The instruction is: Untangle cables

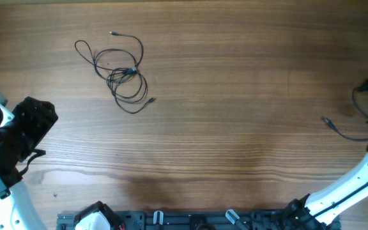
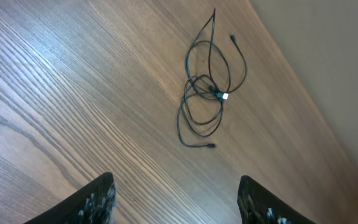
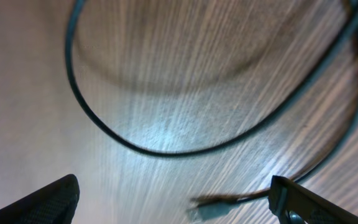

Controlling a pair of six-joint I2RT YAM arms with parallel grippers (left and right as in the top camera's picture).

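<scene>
A tangle of thin black cables [image 1: 121, 70] lies on the wooden table at the far left; in the left wrist view this tangle [image 2: 207, 93] shows a white-tipped plug [image 2: 224, 96] near its middle. My left gripper [image 2: 176, 183] is open with only bare wood between its fingers, well short of the tangle, and it sits at the table's left edge [image 1: 46, 115]. Another black cable [image 1: 347, 133] lies at the right edge. My right gripper [image 3: 174, 186] stands open low over that cable [image 3: 135, 146], with a small plug end [image 3: 213, 202] lying loose close to its right finger.
The wooden table [image 1: 235, 96] stretches between the two cable groups. The arm mounts and a black rail [image 1: 197, 220] run along the near edge. In the left wrist view the table's far edge [image 2: 309, 93] runs diagonally just beyond the tangle.
</scene>
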